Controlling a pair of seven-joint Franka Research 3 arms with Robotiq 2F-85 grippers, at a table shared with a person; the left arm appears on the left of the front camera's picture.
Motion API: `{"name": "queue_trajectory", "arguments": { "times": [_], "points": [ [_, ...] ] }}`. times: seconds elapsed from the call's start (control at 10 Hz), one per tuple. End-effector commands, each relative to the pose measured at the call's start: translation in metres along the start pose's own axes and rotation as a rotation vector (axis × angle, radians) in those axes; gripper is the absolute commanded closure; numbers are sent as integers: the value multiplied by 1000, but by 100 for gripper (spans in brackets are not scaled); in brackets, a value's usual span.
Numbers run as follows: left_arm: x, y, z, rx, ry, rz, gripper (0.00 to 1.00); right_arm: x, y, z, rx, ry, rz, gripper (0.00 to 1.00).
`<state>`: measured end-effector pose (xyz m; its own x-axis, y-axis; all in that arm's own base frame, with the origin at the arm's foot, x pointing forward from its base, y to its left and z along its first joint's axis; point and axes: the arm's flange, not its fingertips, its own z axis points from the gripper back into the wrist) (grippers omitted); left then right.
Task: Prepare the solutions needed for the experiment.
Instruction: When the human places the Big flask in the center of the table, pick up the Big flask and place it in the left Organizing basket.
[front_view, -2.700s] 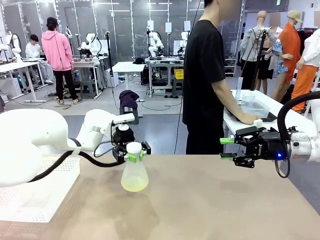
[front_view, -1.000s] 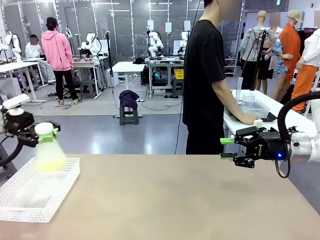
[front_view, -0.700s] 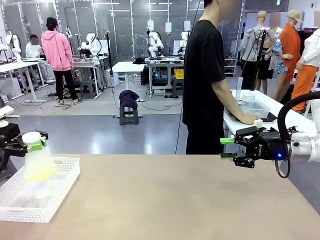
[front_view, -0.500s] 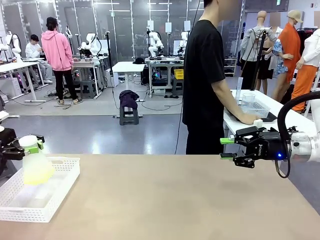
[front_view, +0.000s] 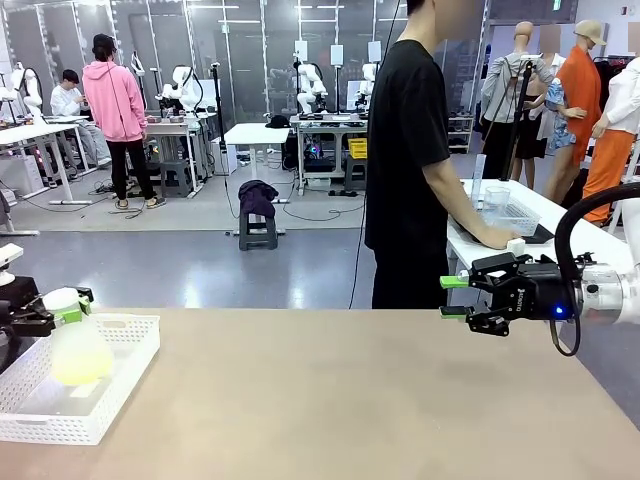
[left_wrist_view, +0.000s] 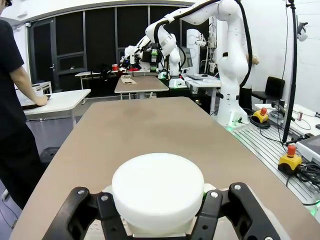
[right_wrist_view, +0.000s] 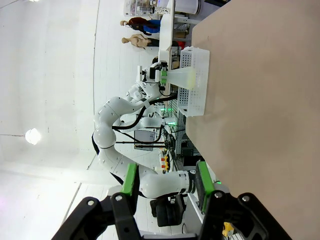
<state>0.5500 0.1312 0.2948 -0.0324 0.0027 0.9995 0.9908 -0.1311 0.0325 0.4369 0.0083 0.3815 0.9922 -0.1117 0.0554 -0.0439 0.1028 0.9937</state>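
A translucent conical flask (front_view: 78, 352) with a white cap holds the solutions (front_view: 80, 372), a shallow pale yellow-green layer at its bottom. My left gripper (front_view: 58, 306) is shut on the flask's neck at the table's far left, holding it upright low inside the white perforated basket (front_view: 110, 405). I cannot tell whether the flask touches the basket floor. In the left wrist view the flask's white cap (left_wrist_view: 157, 190) sits between the jaws of the left gripper (left_wrist_view: 157, 212). My right gripper (front_view: 455, 297) hovers open and empty above the table's right side. The right wrist view shows the right gripper (right_wrist_view: 166, 184), the flask (right_wrist_view: 181, 77) and the basket (right_wrist_view: 197, 92) far off.
The brown tabletop (front_view: 350, 400) stretches bare between basket and right gripper. A person in a black shirt (front_view: 405, 150) stands beyond the far edge, turned to a side table (front_view: 560, 215) with a hand on it.
My left gripper has carried the flask leftward from the table's middle and brought it into the basket. The right arm has stayed still.
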Motion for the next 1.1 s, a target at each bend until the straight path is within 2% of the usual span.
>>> {"name": "queue_trajectory", "arguments": {
  "times": [0.0,0.3,0.4,0.5,0.6,0.7,0.8,0.9,1.0],
  "points": [
    [2,7,3,-8,-27,-21,100,0,1,0,4,2,3,42],
    [-9,9,1,-21,-11,-17,100,0,1,0,4,2,3,42],
    [-13,9,0,-46,-8,-21,63,0,1,0,4,2,3,42],
    [-11,8,-2,-34,-9,-20,58,0,1,0,4,2,3,42],
    [-14,8,-1,-43,-12,-21,43,0,1,0,4,2,3,42],
    [-15,9,-3,-49,-2,-18,38,0,1,0,4,2,3,42],
    [-16,7,-3,-61,4,-16,23,0,1,0,4,2,3,42],
    [-17,6,-3,-67,9,-14,18,0,1,0,4,2,3,42],
    [-18,4,0,-70,13,-9,3,0,1,0,4,2,3,42]
  ]
}}
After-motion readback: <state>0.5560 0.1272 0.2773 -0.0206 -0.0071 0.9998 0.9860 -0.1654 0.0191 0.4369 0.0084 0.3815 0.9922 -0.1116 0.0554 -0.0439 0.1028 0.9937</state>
